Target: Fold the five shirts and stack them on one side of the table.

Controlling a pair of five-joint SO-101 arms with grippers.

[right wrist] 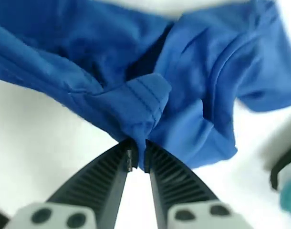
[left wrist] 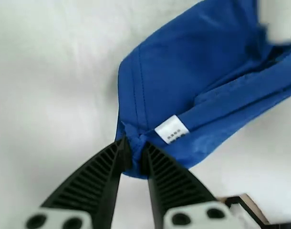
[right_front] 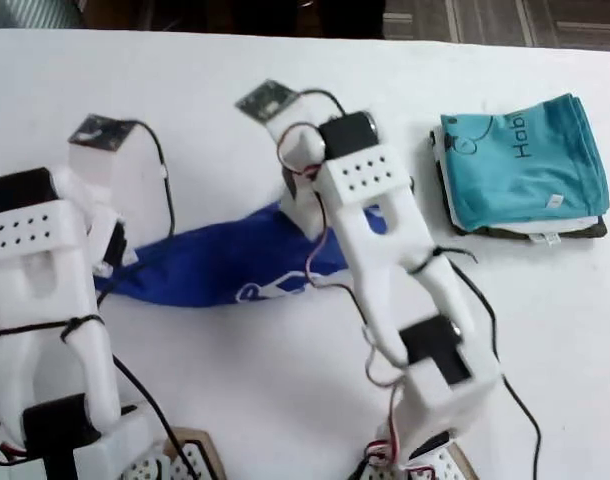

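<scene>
Clamped on opposite ends of the crumpled royal-blue cloth shirt (right_front: 220, 262), which lies stretched across the white table (right_front: 285, 380), the left gripper (left wrist: 133, 153) pinches a hem corner beside a small white tag (left wrist: 172, 130) and the right gripper (right wrist: 137, 155) a stitched fold, with the teal-topped stack of folded shirts (right_front: 520, 165) farther off on the right.

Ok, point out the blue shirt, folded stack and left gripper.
blue shirt (right_front: 215, 262), high view, middle of the cloth.
folded stack (right_front: 520, 165), high view, teal top shirt.
left gripper (left wrist: 134, 146), left wrist view, between fingertips.

One blue shirt (right_front: 215, 265), one folded stack (right_front: 520, 170), two arms (right_front: 45, 290) (right_front: 385, 230)
</scene>
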